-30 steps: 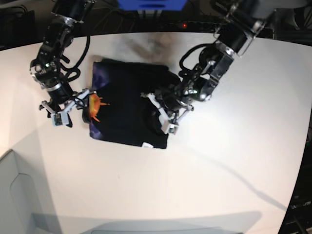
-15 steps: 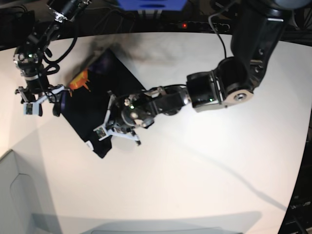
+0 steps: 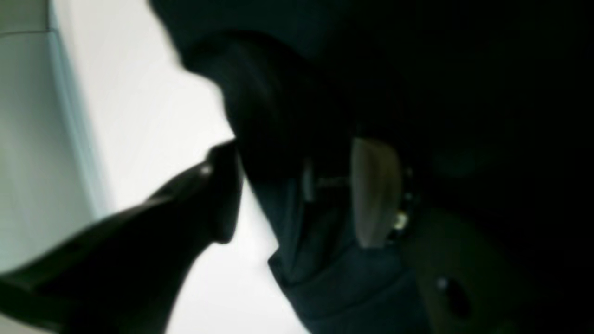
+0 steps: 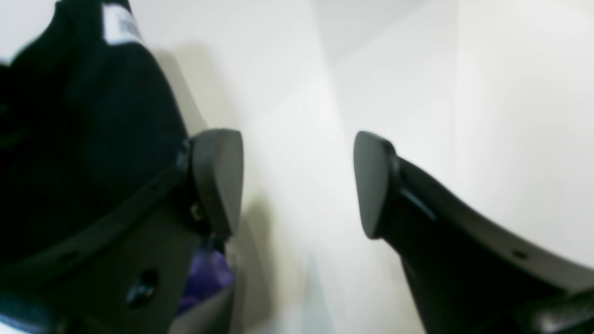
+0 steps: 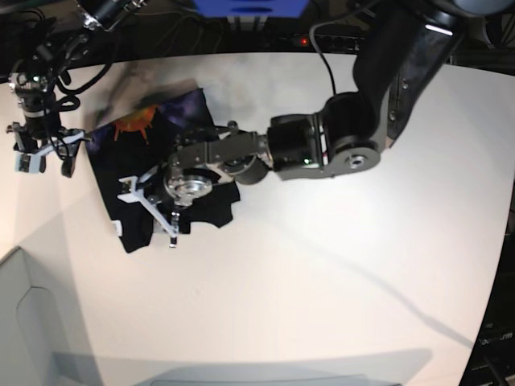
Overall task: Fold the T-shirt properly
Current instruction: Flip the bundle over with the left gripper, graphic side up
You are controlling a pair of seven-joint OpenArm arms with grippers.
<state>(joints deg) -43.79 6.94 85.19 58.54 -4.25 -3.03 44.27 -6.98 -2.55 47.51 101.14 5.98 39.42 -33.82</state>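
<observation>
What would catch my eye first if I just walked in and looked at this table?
Probably the black T-shirt lying rumpled on the white table, its orange sun print showing at its far left corner. Next, the big left arm stretched over it, left gripper open above the cloth, while the right gripper hangs open at the table's left edge.

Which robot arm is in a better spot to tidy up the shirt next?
Probably the left. The left gripper hangs open right over the T-shirt, jaws straddling its lower edge. The right gripper is open too, but sits off the shirt's side over the bare table.
</observation>
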